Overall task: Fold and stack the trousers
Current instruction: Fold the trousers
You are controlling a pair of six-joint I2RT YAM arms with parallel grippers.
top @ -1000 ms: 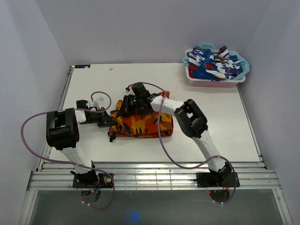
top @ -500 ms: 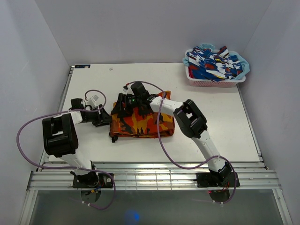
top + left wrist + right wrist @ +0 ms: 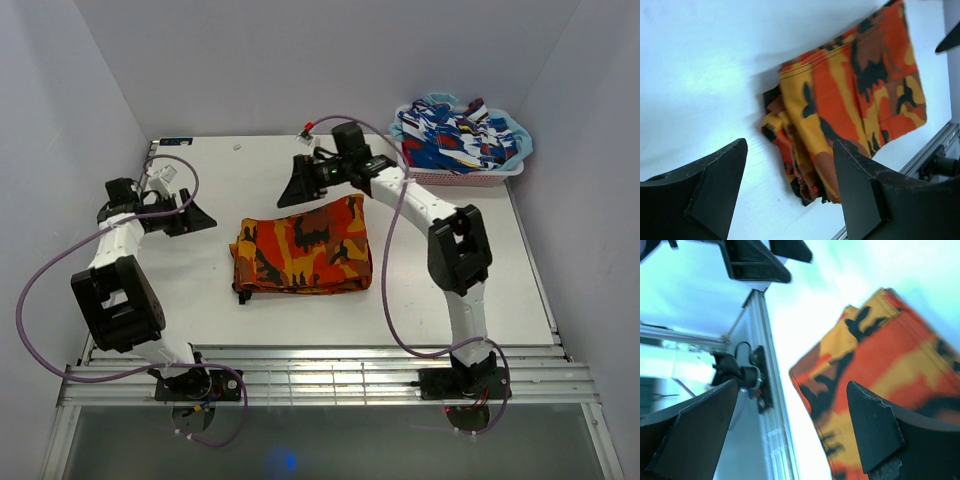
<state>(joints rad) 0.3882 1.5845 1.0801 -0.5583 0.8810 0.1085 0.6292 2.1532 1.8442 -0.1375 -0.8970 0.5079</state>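
Trousers: soft fabric trousers [image 3: 305, 255] in orange, red and yellow camouflage print with dark blotches, folded into a compact, roughly rectangular bundle.
Place of trousers: middle of the top view, flat on the white table [image 3: 450, 260], between the two grippers and touching neither.
Folded edge: at the left side of the bundle several layers lie one on another; the left wrist view shows this edge [image 3: 800, 150] a little uneven, with a dark piece at its lower corner.
Left gripper [image 3: 193, 216]: left part of the top view, left of the bundle and apart from it; jaws stand wide and hold nothing.
Left wrist view: the two black fingers [image 3: 715, 185] frame the bundle, with bare table under them.
Right gripper [image 3: 296, 184]: upper middle of the top view, just beyond the far edge of the bundle; jaws spread wide, nothing between them.
Right wrist view: one corner of the trousers [image 3: 890, 360] fills the right half, and the metal rail [image 3: 767, 390] of the table edge runs down the middle.
Basket: pink plastic basket [image 3: 455, 178] in the upper right corner of the table, filled with blue, white and red clothes [image 3: 455, 135], well apart from the trousers.
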